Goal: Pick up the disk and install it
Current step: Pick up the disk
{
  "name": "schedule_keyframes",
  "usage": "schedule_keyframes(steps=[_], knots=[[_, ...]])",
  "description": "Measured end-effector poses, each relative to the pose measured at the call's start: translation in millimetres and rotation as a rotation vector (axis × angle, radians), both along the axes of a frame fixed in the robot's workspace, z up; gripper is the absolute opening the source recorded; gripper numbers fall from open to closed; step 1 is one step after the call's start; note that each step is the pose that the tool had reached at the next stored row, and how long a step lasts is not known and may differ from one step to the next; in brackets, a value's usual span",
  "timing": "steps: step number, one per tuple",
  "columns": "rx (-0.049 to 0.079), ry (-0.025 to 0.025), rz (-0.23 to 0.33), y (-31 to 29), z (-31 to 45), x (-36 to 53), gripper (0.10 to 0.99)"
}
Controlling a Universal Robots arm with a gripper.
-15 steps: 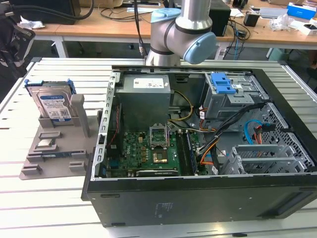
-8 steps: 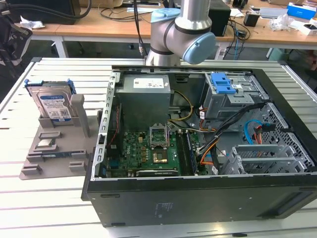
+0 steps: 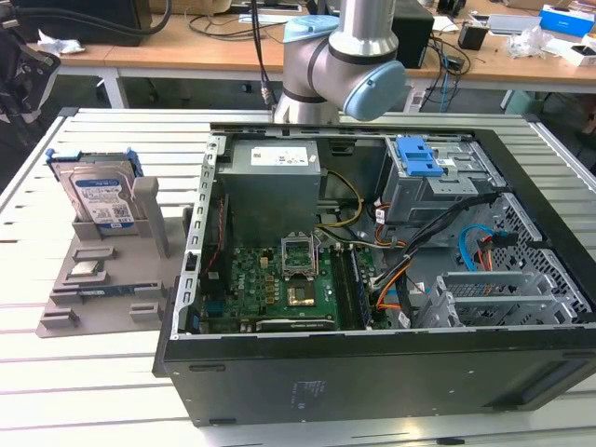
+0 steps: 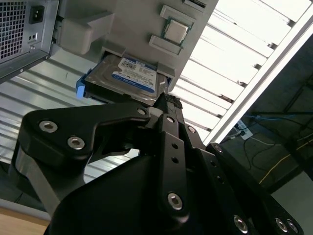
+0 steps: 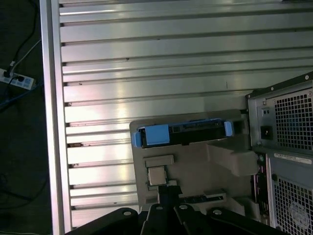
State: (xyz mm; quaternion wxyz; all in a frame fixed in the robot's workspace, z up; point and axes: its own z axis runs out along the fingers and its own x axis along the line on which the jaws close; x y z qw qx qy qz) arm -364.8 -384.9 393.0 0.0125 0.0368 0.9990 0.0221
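The disk (image 3: 101,200) stands on edge in a slot of the grey holder (image 3: 112,298) at the exterior view's left, its white-and-blue label facing out and its blue frame around the edges. In the second wrist view the disk (image 4: 131,76) lies just beyond my black gripper (image 4: 167,103), apart from it. The first wrist view looks at the disk's (image 5: 183,133) blue-framed edge, with my gripper (image 5: 167,192) shut over the holder (image 5: 205,169) and nothing held. The arm (image 3: 340,65) hangs behind the open computer case (image 3: 372,372).
The open case holds a grey power supply (image 3: 272,191), a motherboard (image 3: 279,284), loose cables and a drive bay with a blue latch (image 3: 424,156). A small square chip (image 3: 86,271) lies on the holder. Everything rests on a slatted metal table (image 5: 146,58).
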Motion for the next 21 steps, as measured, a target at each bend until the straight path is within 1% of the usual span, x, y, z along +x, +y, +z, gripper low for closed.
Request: schedule_keyframes(steps=[1,2,6,8,10,13,21], knots=[[0.0,0.0001,0.019,0.0,0.1,-0.1,0.106],[0.0,0.0001,0.055,0.0,0.0,-0.1,0.106],[0.0,0.0,0.245,0.0,0.0,0.0,0.106],[0.0,0.0,0.308,0.0,0.0,0.0,0.106],[0.0,0.0,0.346,0.0,0.0,0.0,0.106],[0.0,0.0,0.384,0.0,0.0,0.0,0.106],[0.0,0.0,0.465,0.0,0.0,-0.1,0.106]])
